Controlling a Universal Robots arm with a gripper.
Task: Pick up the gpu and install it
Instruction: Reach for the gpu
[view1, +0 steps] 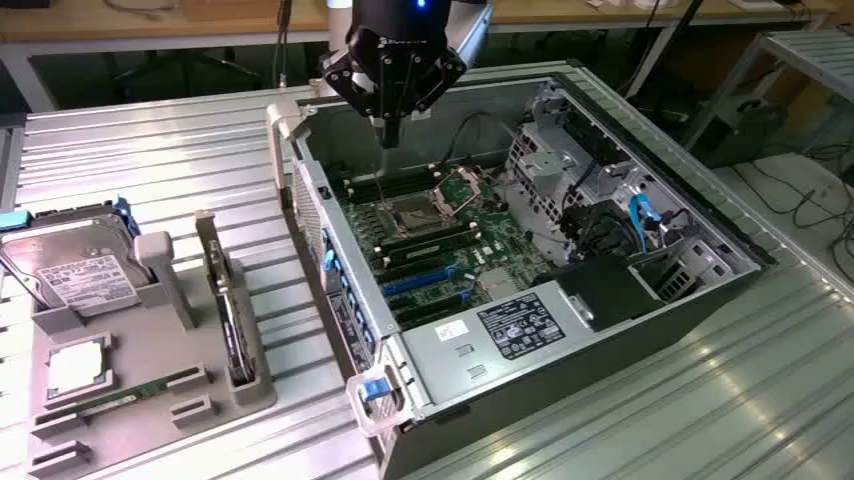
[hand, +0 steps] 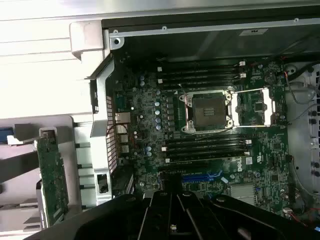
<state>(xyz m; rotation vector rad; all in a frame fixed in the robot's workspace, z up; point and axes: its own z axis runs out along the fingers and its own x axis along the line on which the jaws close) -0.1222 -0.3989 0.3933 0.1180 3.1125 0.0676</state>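
At the upper middle of the exterior view, the gripper (view1: 388, 140) hung over the open computer case (view1: 674, 165), jaws pressed together, empty. The gpu (view1: 234, 335) stood on edge in the gray holder (view1: 160, 372) at lower left, probably for easy grasping.

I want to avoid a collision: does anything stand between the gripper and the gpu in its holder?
Yes. The gripper hangs over the open computer case, and the gpu stands in the grey holder outside it. The case's perforated wall lies between them; the gripper appears to be above its rim.
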